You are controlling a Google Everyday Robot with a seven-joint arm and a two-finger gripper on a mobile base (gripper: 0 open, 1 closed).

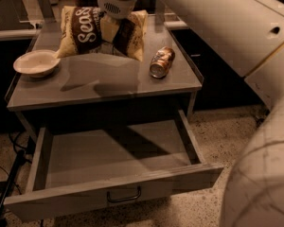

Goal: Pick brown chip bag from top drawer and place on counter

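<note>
Brown chip bag (pixel 83 30) is at upper centre of frame, over the back of the counter (pixel 109 82), lower edge hanging clear above the surface, upper part tucked under the gripper (pixel 114 14). Gripper sits right over the bag's middle; it is clamped on the bag. Top drawer (pixel 113 157) is pulled out at lower centre, nothing visible inside, bar handle (pixel 124 195) facing the camera. A shallow bowl (pixel 36 63) lies just left of the bag, and a drink can (pixel 162 62) lies on its side just right of it. Risks, as judged: crinkly bag may slump or tip on release, nudging the can into a roll toward the counter's right edge, and a lift-off with film snagged could drag the bag.
</note>
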